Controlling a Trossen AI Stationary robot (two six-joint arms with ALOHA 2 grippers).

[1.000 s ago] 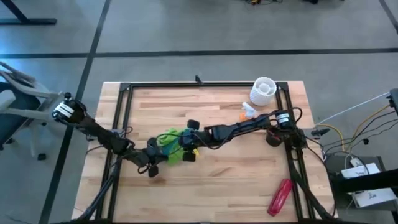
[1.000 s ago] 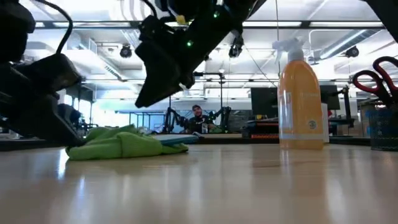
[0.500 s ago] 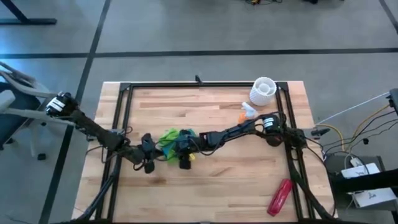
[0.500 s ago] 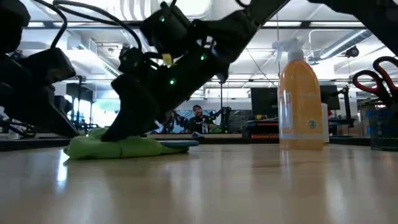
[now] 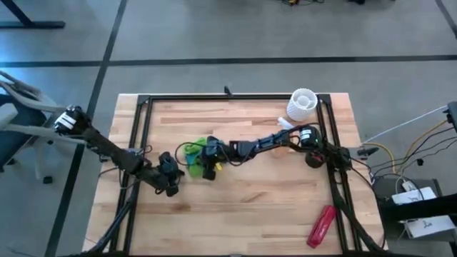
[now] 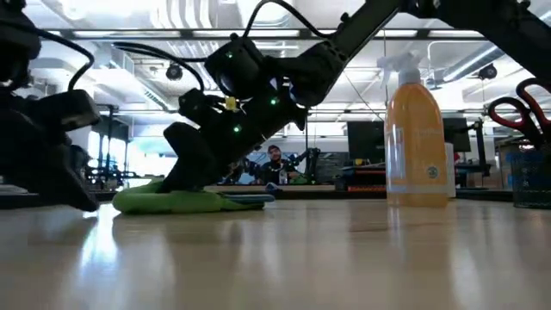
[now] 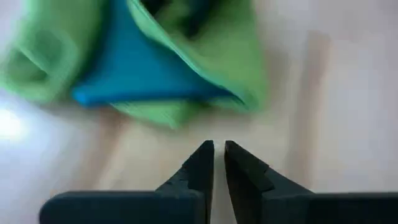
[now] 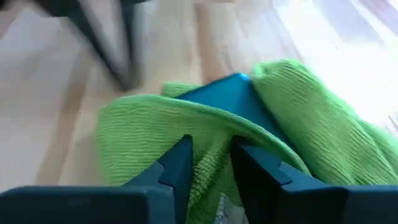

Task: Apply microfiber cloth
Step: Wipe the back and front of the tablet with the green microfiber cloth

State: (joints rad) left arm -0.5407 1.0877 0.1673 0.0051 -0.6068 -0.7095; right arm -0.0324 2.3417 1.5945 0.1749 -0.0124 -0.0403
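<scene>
Right gripper point(image 8: 208, 163) pinches lime-green microfiber cloth point(image 5: 193, 150) – pressing it onto the flat blue device point(image 8: 231, 99); left gripper point(image 7: 219, 163), fingers together, waits beside

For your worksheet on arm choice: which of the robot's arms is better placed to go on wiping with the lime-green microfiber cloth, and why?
The right. The right gripper sits pressed on the lime-green microfiber cloth, fingers nearly closed on a fold. The left gripper is shut beside the cloth, off it.
</scene>
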